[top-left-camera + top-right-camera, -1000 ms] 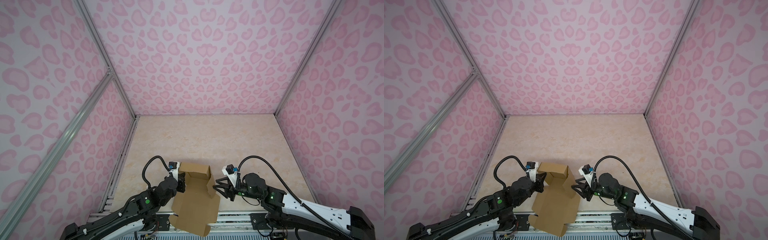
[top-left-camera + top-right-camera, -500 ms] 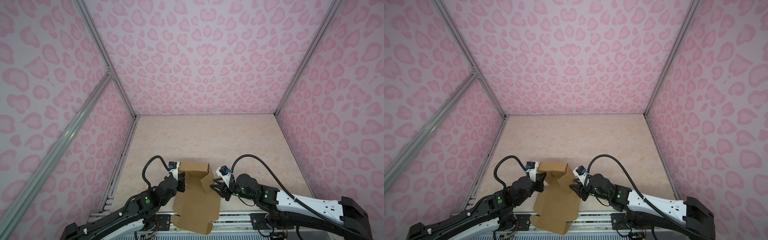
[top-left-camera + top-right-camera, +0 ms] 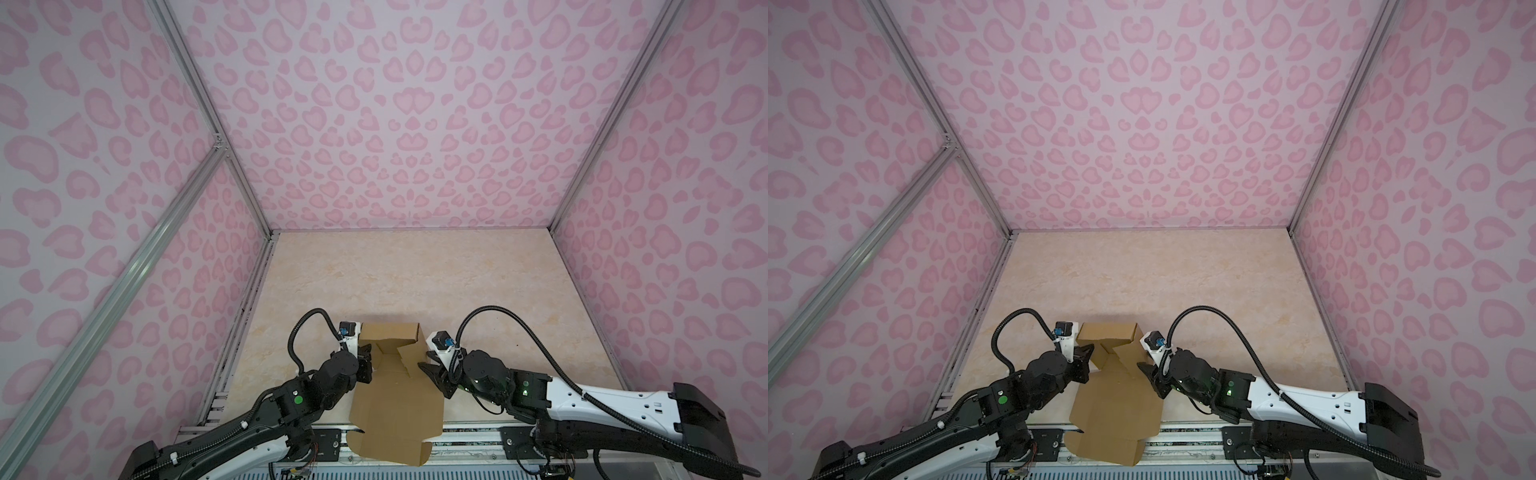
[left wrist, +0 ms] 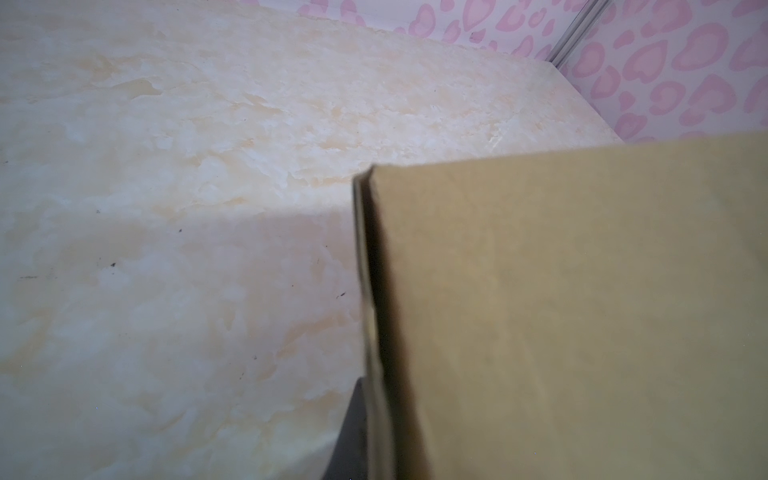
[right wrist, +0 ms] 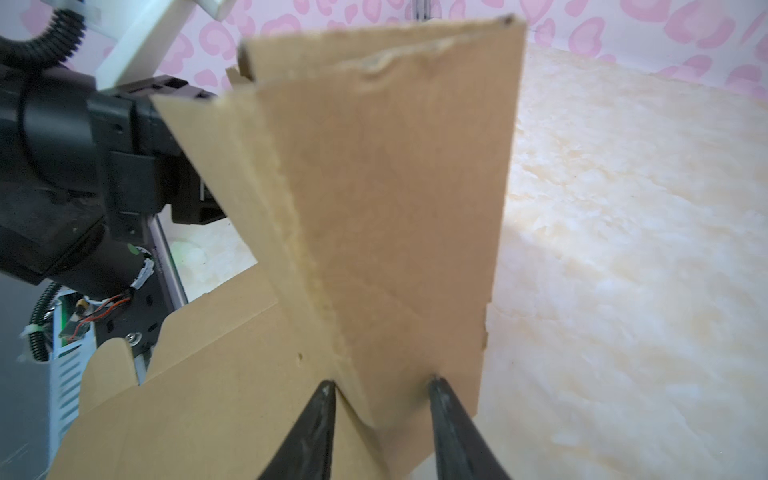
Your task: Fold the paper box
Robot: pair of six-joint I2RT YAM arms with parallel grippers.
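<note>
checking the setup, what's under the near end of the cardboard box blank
The brown cardboard box blank overhangs the marbled beige tabletop onto the metal base rail; whatever lies directly beneath is covered.

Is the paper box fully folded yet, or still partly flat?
Partly folded: the paper box has far-end flaps raised, while its near panel lies flat over the table edge.

L gripper (image 3: 366,362) clamped, R gripper (image 5: 380,384) parted
</note>
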